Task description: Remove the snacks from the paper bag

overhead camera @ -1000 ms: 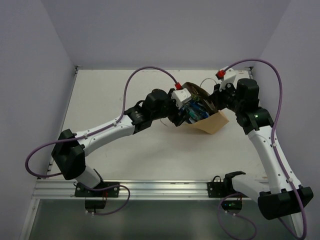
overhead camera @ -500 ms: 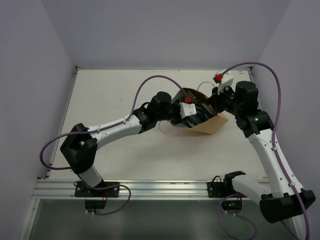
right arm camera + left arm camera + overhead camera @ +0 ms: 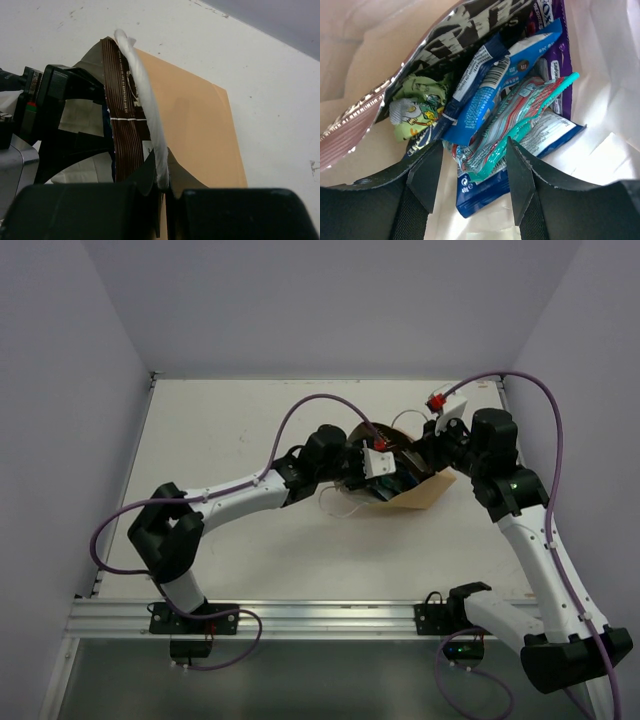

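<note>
Reach-in step: left gripper (image 3: 471,162) apart astride teal-and-red pouch (image 3: 520,107), right gripper (image 3: 161,176) clamped on bag handle (image 3: 142,85); next close, pull out.

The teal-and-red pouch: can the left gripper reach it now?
Probably yes. The left gripper is open inside the paper bag, its fingers on either side of the teal-and-red pouch, with nothing covering it. The right gripper pinches the white cord handle.
</note>
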Tool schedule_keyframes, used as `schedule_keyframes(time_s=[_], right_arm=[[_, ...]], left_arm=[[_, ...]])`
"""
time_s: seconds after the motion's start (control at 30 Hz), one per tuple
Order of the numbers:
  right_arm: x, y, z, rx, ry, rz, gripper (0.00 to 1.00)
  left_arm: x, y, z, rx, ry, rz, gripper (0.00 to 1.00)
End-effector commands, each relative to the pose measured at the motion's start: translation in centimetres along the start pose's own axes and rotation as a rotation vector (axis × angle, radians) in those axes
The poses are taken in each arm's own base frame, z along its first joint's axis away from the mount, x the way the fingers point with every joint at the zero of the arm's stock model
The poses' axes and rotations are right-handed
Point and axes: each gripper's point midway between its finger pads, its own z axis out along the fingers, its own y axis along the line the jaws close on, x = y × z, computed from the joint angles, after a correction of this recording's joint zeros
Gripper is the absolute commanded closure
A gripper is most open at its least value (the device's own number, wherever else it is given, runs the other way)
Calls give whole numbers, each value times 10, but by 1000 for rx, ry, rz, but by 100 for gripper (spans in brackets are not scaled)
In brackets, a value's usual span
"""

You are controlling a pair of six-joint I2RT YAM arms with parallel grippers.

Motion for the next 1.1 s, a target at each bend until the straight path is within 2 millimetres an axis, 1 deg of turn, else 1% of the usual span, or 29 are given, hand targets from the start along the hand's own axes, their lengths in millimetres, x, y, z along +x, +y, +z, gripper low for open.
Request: schedule_keyframes(time_s=[0.0, 0.07, 0.13, 0.23, 0.4, 0.57, 0.67, 0.7, 0.77, 0.8, 0.9, 0.97, 1.03, 1.07], right_arm=[[-24, 11, -4, -49, -96, -17, 100], [-24, 11, -4, -49, -96, -17, 100], [-22, 12, -2, -50, -94, -18, 100], [-21, 13, -1, -55, -93, -18, 100], [-20, 14, -2, -51, -95, -19, 100], [-19, 12, -1, -42, -98, -20, 100], [-20, 13, -2, -44, -99, -19, 100], [-20, 14, -1, -46, -98, -20, 100], [-19, 13, -1, -45, -96, -19, 100], [-20, 13, -1, -44, -99, -20, 100], [-18, 14, 0, -46, -95, -18, 100], [-17, 14, -1, -43, -96, -20, 100], [-16, 12, -2, -27, -98, -21, 100], [-15, 11, -2, -24, -99, -24, 100]], left_arm=[[-30, 30, 6, -88, -85, 56, 41], [-31, 29, 9, -81, -91, 56, 41], [-33, 29, 11, -71, -96, 56, 45], [-38, 21, 12, -31, -106, 51, 50], [-47, 9, 3, 43, -114, 40, 50], [-50, 6, 0, 63, -115, 40, 52], [-43, 6, 7, 64, -99, 37, 59], [-40, 6, 11, 66, -93, 34, 66], [-36, 6, 14, 63, -81, 27, 69], [-34, 7, 18, 61, -76, 25, 73], [-35, 9, 21, 59, -79, 14, 85], [-36, 9, 21, 59, -80, 8, 85], [-37, 11, 19, 47, -76, 6, 99], [-37, 12, 17, 38, -70, 4, 100]])
